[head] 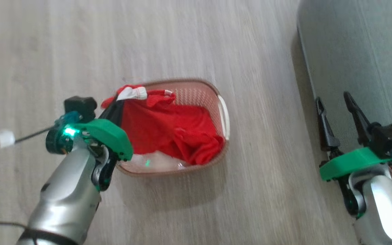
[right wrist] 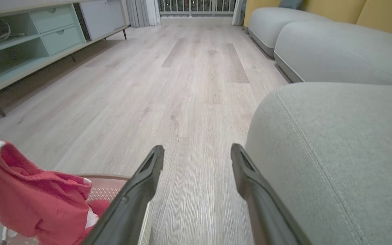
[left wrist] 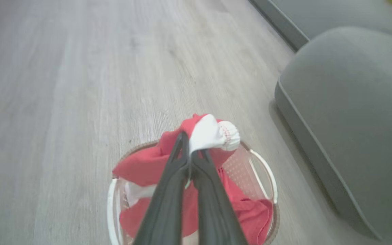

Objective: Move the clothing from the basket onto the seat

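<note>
Red clothing (head: 168,129) with white bands fills the cream basket (head: 224,112) on the floor. My left gripper (left wrist: 190,148) is shut on a bunched red and white part of the clothing (left wrist: 213,134) and holds it up above the basket (left wrist: 267,170). In the head view the lifted fabric (head: 133,93) stretches up from the basket's far left corner. My right gripper (head: 333,100) stands open beside the grey-green seat (head: 362,51), with nothing between its fingers (right wrist: 150,166). The seat (right wrist: 335,146) lies just right of it, the clothing (right wrist: 29,200) at its lower left.
Pale wood floor surrounds the basket. A black cable (head: 19,137) with a white tag runs off to the left. Further grey seats (right wrist: 322,51) with yellow backs line the right side, and a low pale-green cabinet (right wrist: 29,41) stands along the left wall.
</note>
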Robot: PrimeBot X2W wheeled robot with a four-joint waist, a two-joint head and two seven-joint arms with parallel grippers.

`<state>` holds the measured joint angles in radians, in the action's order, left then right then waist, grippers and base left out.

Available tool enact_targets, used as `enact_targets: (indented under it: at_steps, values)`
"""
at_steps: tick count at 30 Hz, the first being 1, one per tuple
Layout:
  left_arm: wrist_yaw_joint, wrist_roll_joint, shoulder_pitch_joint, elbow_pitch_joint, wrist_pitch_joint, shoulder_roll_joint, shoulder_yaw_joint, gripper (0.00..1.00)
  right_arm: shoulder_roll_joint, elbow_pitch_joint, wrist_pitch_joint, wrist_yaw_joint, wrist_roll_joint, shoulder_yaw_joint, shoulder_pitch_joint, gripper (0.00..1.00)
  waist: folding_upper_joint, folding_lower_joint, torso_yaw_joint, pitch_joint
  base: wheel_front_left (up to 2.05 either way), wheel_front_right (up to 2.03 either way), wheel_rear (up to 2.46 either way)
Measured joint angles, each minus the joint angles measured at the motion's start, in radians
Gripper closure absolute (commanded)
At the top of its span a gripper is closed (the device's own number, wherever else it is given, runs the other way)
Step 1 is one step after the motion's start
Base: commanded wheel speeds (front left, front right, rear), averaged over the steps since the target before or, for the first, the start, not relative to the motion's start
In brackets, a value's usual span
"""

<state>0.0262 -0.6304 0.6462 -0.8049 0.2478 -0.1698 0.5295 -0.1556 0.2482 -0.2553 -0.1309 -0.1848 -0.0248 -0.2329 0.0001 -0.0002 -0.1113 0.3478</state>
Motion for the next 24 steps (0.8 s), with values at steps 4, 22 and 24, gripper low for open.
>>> enact_targets:
  at_steps: [4,22,24]
  values:
    - [-0.051,0.027,-0.125,0.193,0.000,-0.007,-0.108,1.00,-0.008,0.011,0.000,0.000,0.007,0.010,0.025,0.00,0.0000,0.0000,0.042,-0.086,0.00,0.00,0.00]
    - [-0.081,0.156,-0.394,0.436,0.001,0.019,-0.329,1.00,-0.045,0.073,0.000,0.000,0.062,0.011,0.122,0.00,0.0000,0.0000,0.109,-0.297,0.00,0.00,0.00]
    - [-0.072,0.167,-0.407,0.435,0.001,0.023,-0.338,1.00,-0.046,0.078,0.000,0.000,0.062,0.007,0.122,0.00,0.0000,0.0000,0.106,-0.303,0.00,0.00,0.00]
